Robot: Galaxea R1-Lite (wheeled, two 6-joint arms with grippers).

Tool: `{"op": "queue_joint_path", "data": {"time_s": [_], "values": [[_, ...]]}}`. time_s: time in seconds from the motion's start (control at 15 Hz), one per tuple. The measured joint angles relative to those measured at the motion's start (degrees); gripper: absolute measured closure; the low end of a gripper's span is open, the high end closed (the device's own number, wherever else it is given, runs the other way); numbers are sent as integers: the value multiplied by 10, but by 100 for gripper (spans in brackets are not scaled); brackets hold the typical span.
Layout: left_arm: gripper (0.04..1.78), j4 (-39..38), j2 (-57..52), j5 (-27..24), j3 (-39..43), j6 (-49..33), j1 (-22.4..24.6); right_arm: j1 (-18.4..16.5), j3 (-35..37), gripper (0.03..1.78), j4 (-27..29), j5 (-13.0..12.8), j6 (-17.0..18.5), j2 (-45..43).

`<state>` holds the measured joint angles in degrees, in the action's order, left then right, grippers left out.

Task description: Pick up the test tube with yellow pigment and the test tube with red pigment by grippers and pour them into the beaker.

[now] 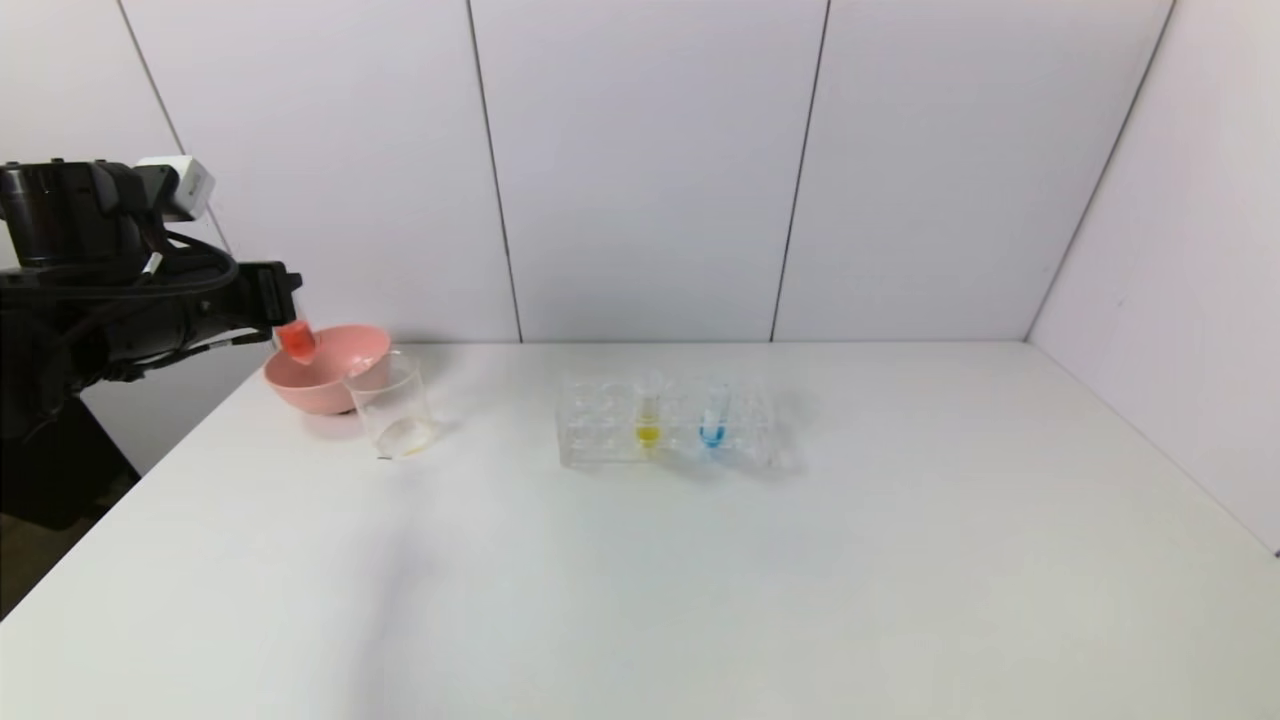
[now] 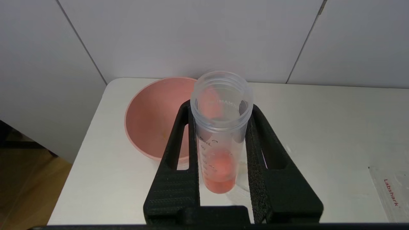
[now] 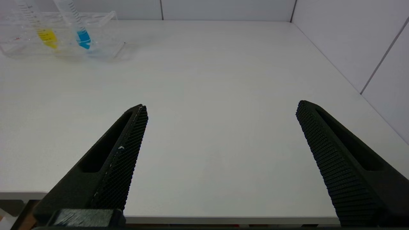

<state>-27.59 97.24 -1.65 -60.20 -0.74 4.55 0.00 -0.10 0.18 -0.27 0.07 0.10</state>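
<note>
Red pigment sits low in the test tube with red pigment [image 2: 220, 153], clamped between the left gripper [image 2: 220, 127] fingers above the pink bowl [image 1: 345, 372] — shift over the beaker [image 1: 392, 403] before tipping. Right gripper [image 3: 220, 127] idles, fingers wide.

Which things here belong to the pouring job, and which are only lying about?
For the job:
- clear red-liquid test tube, in the left gripper
- clear yellow-liquid test tube, in the rack
- clear glass beaker
- right gripper, open

Lying about:
- pink bowl
- clear blue-liquid tube
- clear plastic rack
</note>
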Motion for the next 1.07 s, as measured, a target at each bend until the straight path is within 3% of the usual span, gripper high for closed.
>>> {"op": "queue_joint_path", "data": {"time_s": [0.4,1.07], "values": [[138,13,11,-65,-2,32,49,0,0,11,0,0,0,0],[138,44,31,-66,-17,46,60,0,0,11,0,0,0,0]]}}
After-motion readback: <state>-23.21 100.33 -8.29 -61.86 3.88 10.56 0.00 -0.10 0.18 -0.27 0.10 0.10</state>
